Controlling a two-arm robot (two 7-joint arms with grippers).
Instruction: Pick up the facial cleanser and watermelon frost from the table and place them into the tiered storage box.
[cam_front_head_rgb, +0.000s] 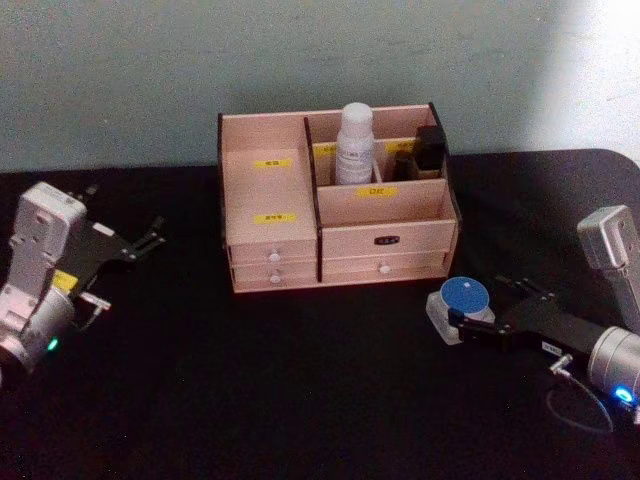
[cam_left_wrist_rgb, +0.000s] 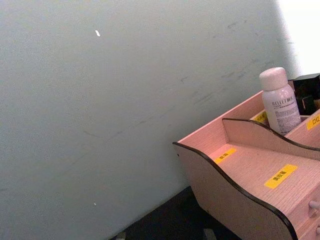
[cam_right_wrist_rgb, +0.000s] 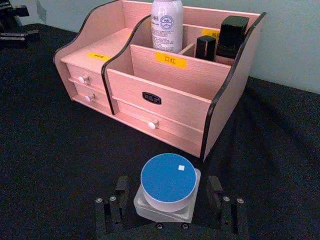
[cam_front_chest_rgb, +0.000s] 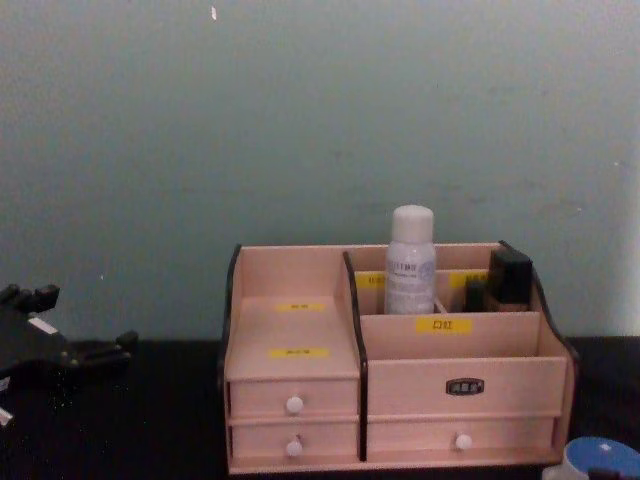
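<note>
The facial cleanser (cam_front_head_rgb: 355, 140) (cam_left_wrist_rgb: 277, 100) (cam_right_wrist_rgb: 166, 25) (cam_front_chest_rgb: 410, 262), a white bottle, stands upright in a rear compartment of the tiered storage box (cam_front_head_rgb: 385, 240) (cam_left_wrist_rgb: 235, 200) (cam_right_wrist_rgb: 165, 95) (cam_front_chest_rgb: 460, 372). In front of the box's right end, the blue-lidded watermelon frost (cam_front_head_rgb: 462, 298) (cam_right_wrist_rgb: 168, 180) (cam_front_chest_rgb: 600, 460) rests on the black table. My right gripper (cam_front_head_rgb: 482, 303) (cam_right_wrist_rgb: 167, 192) is open, with one finger on each side of the jar and narrow gaps showing. Far to the left, my left gripper (cam_front_head_rgb: 150, 235) (cam_front_chest_rgb: 70, 330) is open and holds nothing.
Dark rectangular items (cam_front_head_rgb: 428, 150) (cam_right_wrist_rgb: 232, 35) (cam_front_chest_rgb: 508, 275) fill the box's rear right compartments beside the bottle. The box's front right compartment (cam_right_wrist_rgb: 165, 65) is open on top. A pale wall (cam_front_chest_rgb: 320, 120) rises directly behind the box. The black table (cam_front_head_rgb: 250, 380) spreads in front.
</note>
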